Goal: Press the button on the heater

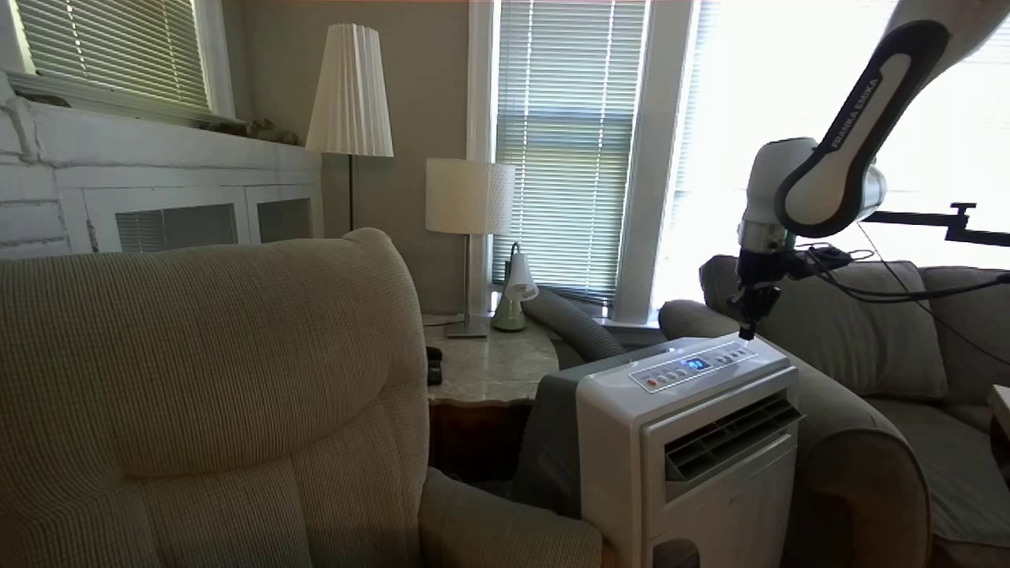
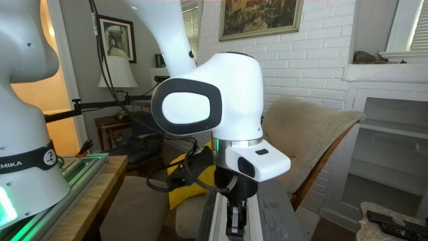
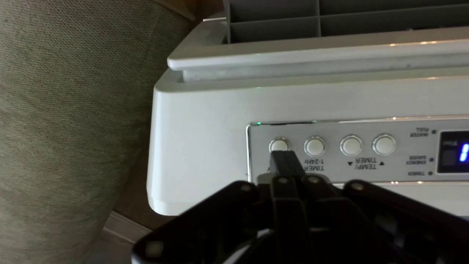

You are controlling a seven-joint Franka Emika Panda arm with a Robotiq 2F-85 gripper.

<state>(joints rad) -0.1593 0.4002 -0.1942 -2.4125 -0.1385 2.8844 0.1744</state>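
Note:
The air conditioner (image 1: 611, 418) is a white upright box with a dark slatted grille and a grey back. Its top also shows in an exterior view (image 2: 219, 221), partly behind my gripper, and in the wrist view (image 3: 198, 117). The control panel (image 3: 331, 172) has a row of round white buttons and a lit blue display (image 3: 463, 152). My gripper (image 3: 284, 153) is shut with nothing between its fingertips. It points down at the panel's end, as an exterior view shows (image 1: 746, 334). The fingertips overlap the lower edge of the end button (image 3: 279, 144); I cannot tell if they touch it.
A grey sofa arm (image 3: 73, 110) stands close beside the air conditioner. A beige armchair (image 1: 237, 379) is on its other side. A grey hose (image 1: 576, 323) runs behind it, near a side table (image 1: 505, 363) with lamps. The robot's wooden table (image 2: 97, 201) is nearby.

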